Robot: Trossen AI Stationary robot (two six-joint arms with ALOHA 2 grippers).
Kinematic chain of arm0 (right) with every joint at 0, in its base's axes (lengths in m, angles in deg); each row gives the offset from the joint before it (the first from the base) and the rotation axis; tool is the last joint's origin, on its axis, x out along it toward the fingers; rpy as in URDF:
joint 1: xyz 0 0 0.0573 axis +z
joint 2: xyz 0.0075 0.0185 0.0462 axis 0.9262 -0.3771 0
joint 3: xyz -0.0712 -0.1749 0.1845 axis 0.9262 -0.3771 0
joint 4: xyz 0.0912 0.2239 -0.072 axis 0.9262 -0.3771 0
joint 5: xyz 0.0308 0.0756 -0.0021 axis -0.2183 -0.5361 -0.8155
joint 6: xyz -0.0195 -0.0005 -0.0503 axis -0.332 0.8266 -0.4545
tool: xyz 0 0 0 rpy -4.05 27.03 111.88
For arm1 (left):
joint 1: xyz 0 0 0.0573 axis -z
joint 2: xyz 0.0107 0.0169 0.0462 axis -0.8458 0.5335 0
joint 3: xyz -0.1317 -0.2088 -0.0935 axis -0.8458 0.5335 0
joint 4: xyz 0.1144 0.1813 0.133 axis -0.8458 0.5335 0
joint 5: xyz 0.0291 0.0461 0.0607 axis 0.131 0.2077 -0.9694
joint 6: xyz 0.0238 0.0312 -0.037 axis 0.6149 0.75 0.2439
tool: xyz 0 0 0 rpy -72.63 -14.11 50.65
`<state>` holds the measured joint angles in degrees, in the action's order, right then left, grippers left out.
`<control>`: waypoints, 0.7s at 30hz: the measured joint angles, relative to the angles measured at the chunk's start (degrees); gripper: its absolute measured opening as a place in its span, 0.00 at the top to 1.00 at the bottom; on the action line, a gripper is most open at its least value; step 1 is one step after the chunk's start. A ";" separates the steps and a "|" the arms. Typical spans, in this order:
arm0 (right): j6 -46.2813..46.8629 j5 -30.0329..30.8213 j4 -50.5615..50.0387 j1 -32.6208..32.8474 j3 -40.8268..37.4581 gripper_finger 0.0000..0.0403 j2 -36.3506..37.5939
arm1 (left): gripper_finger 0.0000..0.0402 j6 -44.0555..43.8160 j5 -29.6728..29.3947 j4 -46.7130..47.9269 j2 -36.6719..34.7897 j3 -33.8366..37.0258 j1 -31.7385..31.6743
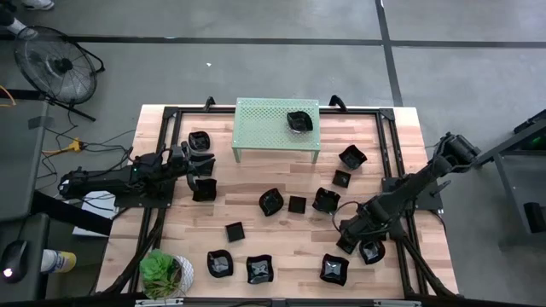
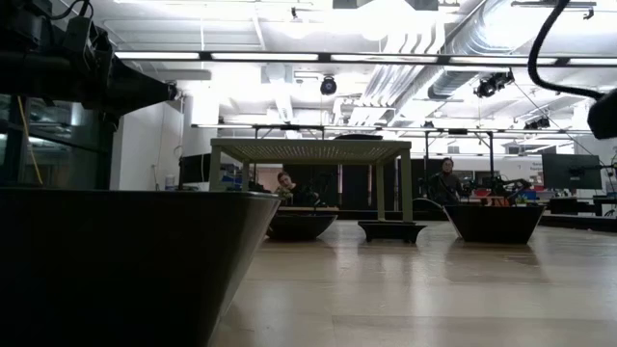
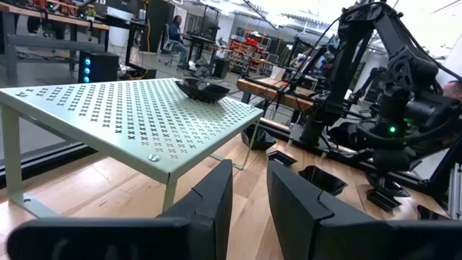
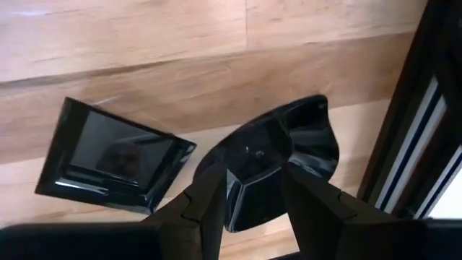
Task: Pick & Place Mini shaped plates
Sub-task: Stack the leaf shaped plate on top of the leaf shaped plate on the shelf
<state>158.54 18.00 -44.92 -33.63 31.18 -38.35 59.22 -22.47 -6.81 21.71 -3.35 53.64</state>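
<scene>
In the high view the right gripper (image 1: 357,236) hung low over the counter (image 1: 256,223) near its 4 o'clock corner, and a black plate (image 1: 372,251) lay right at its tip, toward 4 o'clock from it, near the frame rail; the other mini shaped plates were scattered from 9 o'clock round to 3 o'clock, and one dish (image 1: 299,121) already sat on the pale green shelf (image 1: 264,124) at 12 o'clock. The left gripper (image 1: 192,164) waited far off at the counter's 9 o'clock side, so the right arm was plainly the nearer. The low view showed a large dark dish (image 2: 116,265) close up, the shelf (image 2: 308,150) beyond it, and three more plates on the wood, with an arm and its gripper at upper left. In the left wrist view that arm's fingers (image 3: 213,195) stood slightly apart with nothing between them, aimed toward the shelf (image 3: 130,115). In the right wrist view the fingers (image 4: 209,195) straddled the rim of a wavy-edged plate (image 4: 310,141), moderately parted, not closed on it; a square plate (image 4: 115,155) lay just beside it. From there the shelf lay toward 11 o'clock.
</scene>
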 joint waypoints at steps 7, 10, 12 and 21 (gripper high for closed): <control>1.43 0.22 1.68 -3.38 0.00 0.68 -1.37 | 0.79 0.00 -0.01 -0.01 0.00 0.00 0.00; 1.46 0.20 0.49 -4.83 0.00 0.68 -1.50 | 0.79 0.01 -0.01 -0.01 0.00 0.00 -0.01; 1.50 -0.30 -0.72 -5.40 0.00 0.68 -1.74 | 0.79 0.01 -0.01 -0.01 0.00 0.00 -0.01; 2.57 -3.68 -1.38 -6.00 0.02 0.68 -2.61 | 0.79 -0.01 -0.01 0.01 0.00 0.00 -0.01</control>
<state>161.11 14.33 -46.30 -39.63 31.20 -40.97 59.21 -22.48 -6.79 21.71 -3.35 53.64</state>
